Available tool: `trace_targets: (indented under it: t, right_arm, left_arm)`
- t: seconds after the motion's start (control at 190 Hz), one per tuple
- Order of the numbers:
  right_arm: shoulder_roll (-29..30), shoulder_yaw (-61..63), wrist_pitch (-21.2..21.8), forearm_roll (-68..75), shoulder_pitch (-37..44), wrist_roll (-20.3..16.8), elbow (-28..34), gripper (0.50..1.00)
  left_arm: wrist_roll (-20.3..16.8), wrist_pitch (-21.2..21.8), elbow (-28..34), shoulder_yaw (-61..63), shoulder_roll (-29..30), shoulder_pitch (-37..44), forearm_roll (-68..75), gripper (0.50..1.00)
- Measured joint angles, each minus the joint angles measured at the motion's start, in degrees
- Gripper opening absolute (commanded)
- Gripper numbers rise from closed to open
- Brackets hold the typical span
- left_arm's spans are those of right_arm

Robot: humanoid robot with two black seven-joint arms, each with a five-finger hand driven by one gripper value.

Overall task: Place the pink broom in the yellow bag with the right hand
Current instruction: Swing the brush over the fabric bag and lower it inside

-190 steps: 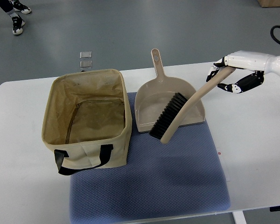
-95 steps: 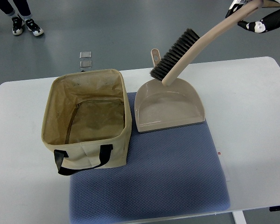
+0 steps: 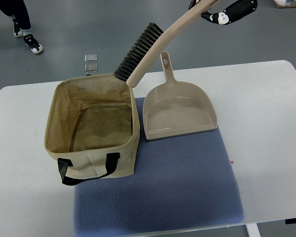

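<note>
The right hand (image 3: 222, 11) grasps the broom (image 3: 155, 43) by its handle, bristles raised above the bag's (image 3: 96, 158) far rim, beside the dustpan (image 3: 180, 111).

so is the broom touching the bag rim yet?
Cannot tell. In the top view the broom head overlaps the bag far rim, but its height above is unreadable.

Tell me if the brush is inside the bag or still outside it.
Outside. The brush hangs in the air, held by the right hand; its bristle end is over the bag's far rim, not lowered inside.
</note>
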Motion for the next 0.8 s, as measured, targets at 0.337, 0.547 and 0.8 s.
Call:
trace_targets:
  t: [0.337,0.547,0.8]
  right_arm:
    - [16.24,-1.80,-2.84,-1.13,-1.86,-2.71,-6.37,0.500]
    - [21.80,-5.71,-6.98,-2.78,-3.20,-4.55,-7.15,0.500]
    - [24.82,-7.19,-9.86,-4.84,-5.26,-4.76,-7.22,0.602]
  left_arm:
    - [0.02,0.00,0.00,-0.01,0.00,0.00,0.00,1.000]
    - [0.02,0.00,0.00,-0.01,0.00,0.00,0.00,1.000]
    - [0.01,0.00,0.00,-0.01,0.00,0.00,0.00,1.000]
